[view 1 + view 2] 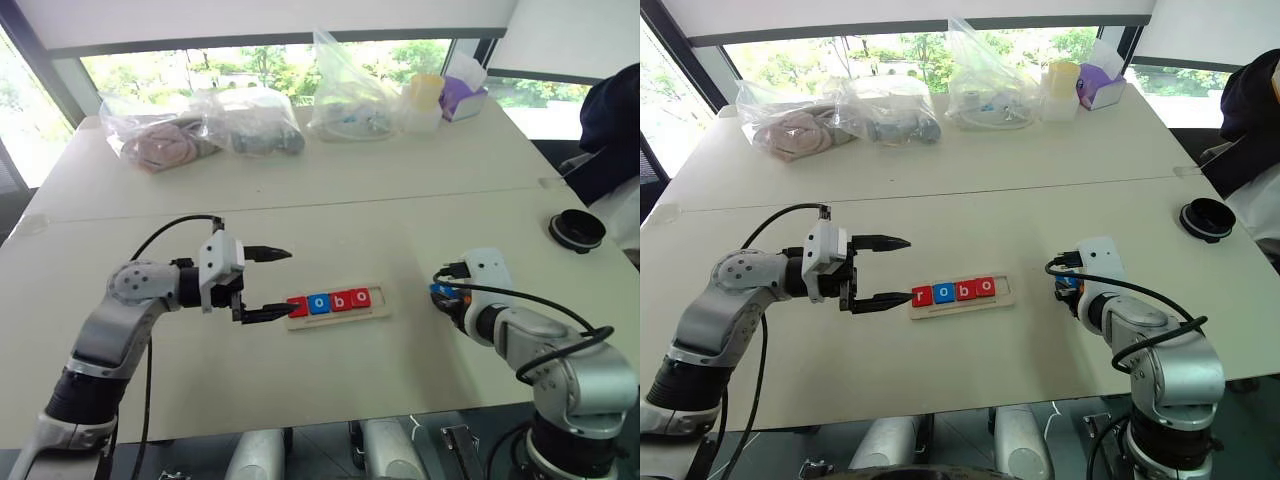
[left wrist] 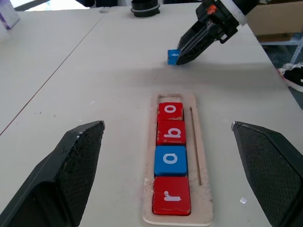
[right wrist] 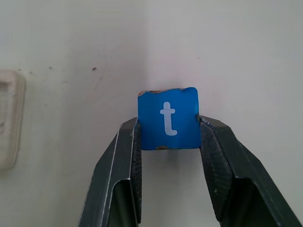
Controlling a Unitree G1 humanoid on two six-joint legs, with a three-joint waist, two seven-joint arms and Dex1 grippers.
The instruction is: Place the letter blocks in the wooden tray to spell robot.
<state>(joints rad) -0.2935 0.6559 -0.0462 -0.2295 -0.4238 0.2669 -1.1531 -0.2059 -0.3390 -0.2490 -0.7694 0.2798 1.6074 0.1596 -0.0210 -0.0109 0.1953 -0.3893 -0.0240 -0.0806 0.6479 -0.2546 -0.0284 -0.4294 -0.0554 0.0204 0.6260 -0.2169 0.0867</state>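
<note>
Your wooden tray (image 1: 338, 312) lies on the white table (image 1: 400, 200) with red r, blue o, red b and red o seated, its right end slot bare. Your left gripper (image 1: 266, 283) waits wide at the tray's left end. Right of the tray, your right gripper (image 3: 168, 142) clamps the blue t block (image 3: 167, 118).

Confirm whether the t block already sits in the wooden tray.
No: the blue t block is clamped between the right tool's fingers above the table, while the wooden tray holds only r, o, b, o.
</note>
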